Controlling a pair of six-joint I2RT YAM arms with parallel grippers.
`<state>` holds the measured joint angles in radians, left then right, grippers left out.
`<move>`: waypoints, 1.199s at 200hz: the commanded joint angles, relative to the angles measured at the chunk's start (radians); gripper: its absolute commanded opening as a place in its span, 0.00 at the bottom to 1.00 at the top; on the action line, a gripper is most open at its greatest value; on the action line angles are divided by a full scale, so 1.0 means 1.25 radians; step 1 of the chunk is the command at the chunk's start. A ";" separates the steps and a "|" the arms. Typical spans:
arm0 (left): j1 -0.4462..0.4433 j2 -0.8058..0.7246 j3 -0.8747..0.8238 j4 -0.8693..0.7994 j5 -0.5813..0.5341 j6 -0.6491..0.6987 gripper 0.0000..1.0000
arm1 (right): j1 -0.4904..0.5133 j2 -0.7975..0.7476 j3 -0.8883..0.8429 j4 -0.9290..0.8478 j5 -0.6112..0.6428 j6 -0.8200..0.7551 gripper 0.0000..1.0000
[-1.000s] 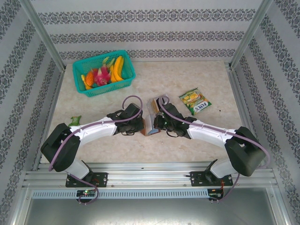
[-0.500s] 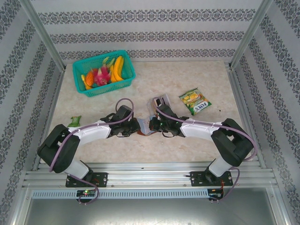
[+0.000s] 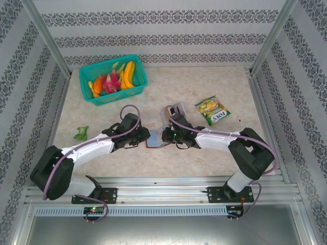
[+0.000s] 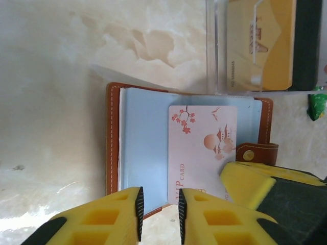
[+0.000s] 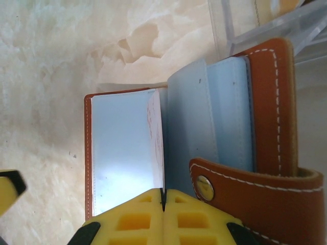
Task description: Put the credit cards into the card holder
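Your left gripper (image 4: 159, 217) is keeping its jaws a little apart and is holding nothing, just at the near edge of the card holder (image 4: 113, 138). The holder is lying open on the table (image 4: 51, 76), between your two arms. One whitish card (image 4: 202, 153) is held tilted up over its blue sleeves (image 4: 145, 138); I cannot tell if it is fully in a slot. Your right gripper (image 5: 163, 206) is pressing its jaws fully together, pinching the whitish card's edge. In the clear box (image 4: 212, 51) an orange-yellow card (image 4: 255, 51) is waiting, so I judge that more work is remaining.

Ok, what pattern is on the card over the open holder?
Pale pink card with red blossoms, orange pagoda scene, VIP CARD lettering; best in left wrist view.
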<state>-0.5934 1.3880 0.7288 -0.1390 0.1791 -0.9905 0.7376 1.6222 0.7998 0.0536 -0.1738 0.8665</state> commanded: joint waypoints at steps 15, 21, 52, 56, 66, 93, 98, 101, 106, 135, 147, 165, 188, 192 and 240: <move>0.007 0.120 0.056 0.055 0.067 0.029 0.22 | 0.006 -0.004 0.011 -0.030 0.020 0.013 0.00; 0.007 0.132 0.062 0.042 0.059 0.026 0.21 | 0.007 -0.006 0.011 -0.030 0.020 0.014 0.00; 0.007 0.162 0.063 -0.009 0.004 0.028 0.16 | -0.007 -0.039 -0.001 -0.030 0.030 0.006 0.00; 0.007 0.165 0.061 -0.010 0.001 0.029 0.16 | -0.010 -0.042 -0.003 -0.029 0.028 0.006 0.00; 0.007 0.170 0.053 -0.011 -0.002 0.031 0.16 | -0.020 -0.052 -0.008 -0.026 0.021 0.003 0.00; 0.007 0.182 0.045 -0.010 -0.008 0.035 0.15 | -0.036 -0.066 -0.019 -0.018 0.017 -0.002 0.00; 0.007 0.183 0.042 -0.007 -0.007 0.036 0.14 | -0.037 -0.062 -0.019 -0.019 0.013 -0.003 0.00; 0.007 0.183 0.042 -0.005 -0.006 0.036 0.15 | -0.038 -0.060 -0.019 -0.020 0.011 -0.003 0.00; 0.007 0.184 0.042 -0.003 -0.006 0.037 0.14 | -0.041 -0.055 -0.020 -0.018 0.004 -0.002 0.00; 0.007 0.191 0.049 -0.008 -0.005 0.041 0.15 | -0.042 -0.032 -0.031 0.027 -0.026 0.002 0.00; 0.007 0.193 0.050 -0.007 -0.001 0.041 0.14 | -0.041 -0.023 -0.033 0.036 -0.029 0.006 0.00; 0.007 0.193 0.048 -0.008 -0.002 0.041 0.15 | -0.040 -0.009 -0.040 0.067 -0.038 0.013 0.00; 0.007 0.192 0.047 -0.010 -0.005 0.043 0.14 | -0.038 0.021 -0.041 0.086 -0.048 0.018 0.00; 0.007 0.192 0.047 -0.009 -0.004 0.043 0.15 | -0.038 0.023 -0.044 0.095 -0.052 0.018 0.00; 0.007 0.188 0.043 -0.007 -0.003 0.040 0.15 | -0.034 0.062 -0.052 0.134 -0.077 0.035 0.00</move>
<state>-0.5934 1.6176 0.7879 -0.1196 0.1970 -0.9611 0.6910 1.6619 0.7567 0.1947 -0.2356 0.8921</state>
